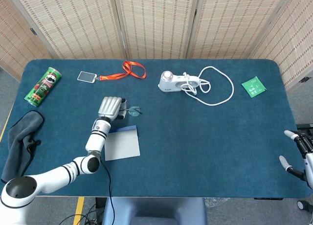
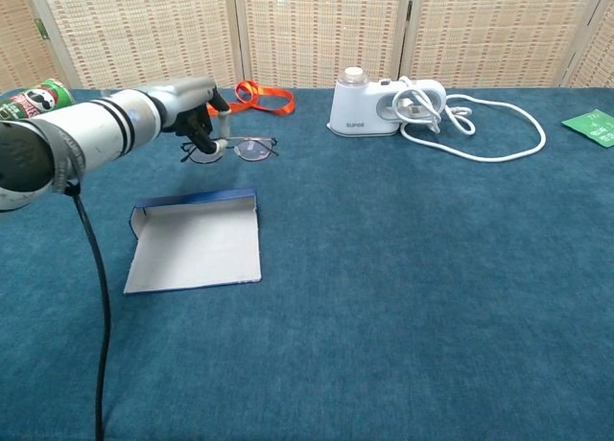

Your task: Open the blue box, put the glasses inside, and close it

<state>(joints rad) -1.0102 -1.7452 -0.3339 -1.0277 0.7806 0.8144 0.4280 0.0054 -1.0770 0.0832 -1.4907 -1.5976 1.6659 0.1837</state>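
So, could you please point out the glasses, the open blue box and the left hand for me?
glasses (image 2: 253,150), chest view, on the free lens.
blue box (image 2: 197,250), chest view, on its pale inner floor.
left hand (image 1: 109,106), head view, on the back of the hand.

In the head view the open box (image 1: 122,143) lies left of centre on the tabletop (image 1: 205,142). Just above it the left hand (image 1: 109,107) holds the glasses (image 1: 131,110). A can (image 1: 43,86) and cloth (image 1: 19,146) sit far left; a badge (image 1: 86,77), lanyard (image 1: 128,71) and corded appliance (image 1: 178,81) run along the top; the right hand (image 1: 297,154) hangs at the lower right edge.
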